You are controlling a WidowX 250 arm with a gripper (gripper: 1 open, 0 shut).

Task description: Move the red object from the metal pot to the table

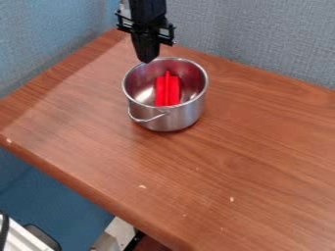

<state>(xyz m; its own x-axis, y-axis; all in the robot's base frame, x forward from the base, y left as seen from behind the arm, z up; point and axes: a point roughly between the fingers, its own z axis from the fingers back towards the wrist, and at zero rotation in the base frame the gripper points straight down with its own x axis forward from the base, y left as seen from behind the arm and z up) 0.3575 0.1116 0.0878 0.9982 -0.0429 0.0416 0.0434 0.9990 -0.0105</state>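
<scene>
Pot (167, 96) wall hides red object's (167, 88) lower end.

You see a blue-grey textured wall (262, 34) at the far side and dim floor (39, 211) at near left.

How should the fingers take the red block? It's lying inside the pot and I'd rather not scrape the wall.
Grip the red block across its narrow width near the middle, coming straight down through the metal pot's open top; the walls block any side approach.
</scene>
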